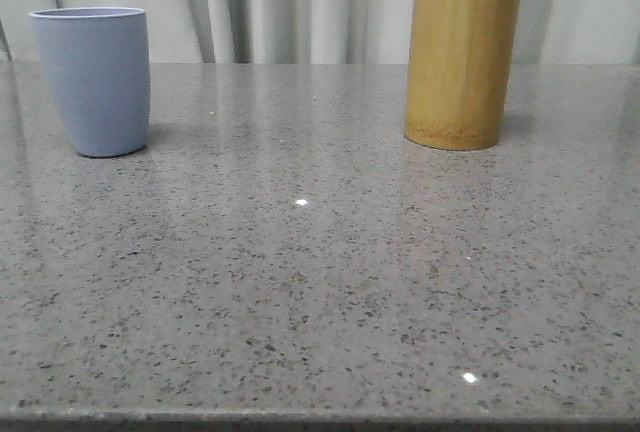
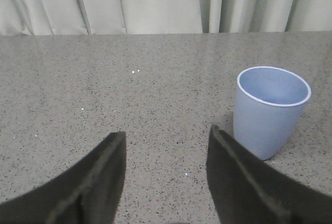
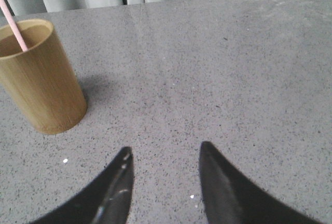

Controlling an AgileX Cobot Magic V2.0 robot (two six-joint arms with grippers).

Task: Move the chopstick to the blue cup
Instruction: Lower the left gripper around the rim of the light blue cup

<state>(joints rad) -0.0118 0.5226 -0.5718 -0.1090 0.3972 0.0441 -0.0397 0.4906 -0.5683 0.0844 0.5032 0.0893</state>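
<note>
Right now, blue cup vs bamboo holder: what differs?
The blue cup is matte grey-blue, tapered and shorter; the bamboo holder is yellow-brown, straighter-sided and taller. The blue cup is empty, while the bamboo holder has the chopstick in it. Both stand upright on the table, handleless.

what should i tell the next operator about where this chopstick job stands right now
Left gripper: open, empty, above the table with the blue cup just ahead to one side.
Right gripper: open, empty, near the bamboo cup.
Chopstick stands in the bamboo cup, its top poking above the rim.
Blue cup upright and empty, far apart from the bamboo cup on the table.
Done: nothing yet.
Left: grasp the chopstick, lift it out, drop it in the blue cup.
</note>
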